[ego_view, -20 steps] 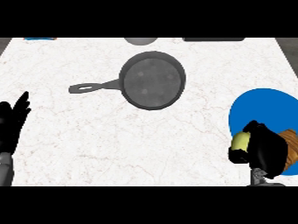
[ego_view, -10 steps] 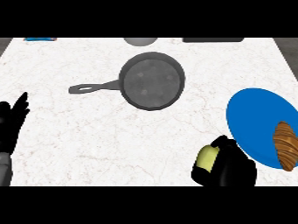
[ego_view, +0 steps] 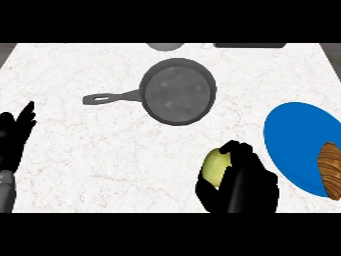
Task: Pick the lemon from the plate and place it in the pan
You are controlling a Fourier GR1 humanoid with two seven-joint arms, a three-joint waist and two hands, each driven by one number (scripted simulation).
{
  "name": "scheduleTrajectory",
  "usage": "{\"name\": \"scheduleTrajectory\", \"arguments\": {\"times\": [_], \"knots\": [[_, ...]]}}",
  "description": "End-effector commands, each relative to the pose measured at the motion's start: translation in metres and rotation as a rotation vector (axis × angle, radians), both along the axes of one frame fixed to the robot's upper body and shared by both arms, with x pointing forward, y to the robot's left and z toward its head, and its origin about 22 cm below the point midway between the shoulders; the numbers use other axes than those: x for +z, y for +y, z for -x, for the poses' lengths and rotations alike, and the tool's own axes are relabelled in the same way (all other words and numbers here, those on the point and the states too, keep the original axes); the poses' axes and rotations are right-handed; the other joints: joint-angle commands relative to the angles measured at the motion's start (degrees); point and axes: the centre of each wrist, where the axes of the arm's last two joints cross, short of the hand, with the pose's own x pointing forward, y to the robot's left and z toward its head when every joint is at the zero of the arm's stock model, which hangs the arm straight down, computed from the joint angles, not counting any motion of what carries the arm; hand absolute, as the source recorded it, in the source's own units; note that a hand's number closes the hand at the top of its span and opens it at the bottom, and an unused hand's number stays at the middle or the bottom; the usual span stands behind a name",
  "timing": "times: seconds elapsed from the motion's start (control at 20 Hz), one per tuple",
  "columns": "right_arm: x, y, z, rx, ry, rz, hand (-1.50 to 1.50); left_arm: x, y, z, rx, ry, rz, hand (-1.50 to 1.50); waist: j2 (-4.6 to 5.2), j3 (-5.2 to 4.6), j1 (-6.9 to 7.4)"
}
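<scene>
My right hand (ego_view: 243,182) is shut on the yellow lemon (ego_view: 216,167), holding it over the white counter left of the blue plate (ego_view: 300,135). The lemon shows on the hand's left side, partly hidden by the fingers. The dark grey pan (ego_view: 179,91) lies farther back, its handle (ego_view: 112,97) pointing left. It is empty. My left hand (ego_view: 9,142) rests open at the left edge, fingers up.
A brown croissant (ego_view: 334,169) lies on the plate's right part. A grey round object (ego_view: 165,46) and a dark flat object (ego_view: 250,44) sit at the counter's far edge. The counter's left edge runs diagonally beside my left hand.
My right hand has carried the lemon off the plate and leftward over the counter, uncovering the croissant. The left hand has stayed still.
</scene>
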Motion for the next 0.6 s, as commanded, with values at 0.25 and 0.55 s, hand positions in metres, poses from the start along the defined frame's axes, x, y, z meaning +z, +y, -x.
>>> {"name": "scheduleTrajectory", "arguments": {"times": [0.25,0.55], "knots": [[0.027,0.002,-0.069,-0.219,-0.061,-0.211,1.50,0.003,-0.011,-0.003,-0.033,-0.009,-0.005,0.00,0.57,0.16,1.97],[0.029,-0.007,-0.117,-0.217,-0.068,-0.320,1.50,0.005,-0.004,-0.012,-0.033,-0.025,0.010,0.00,1.07,0.15,2.41]]}}
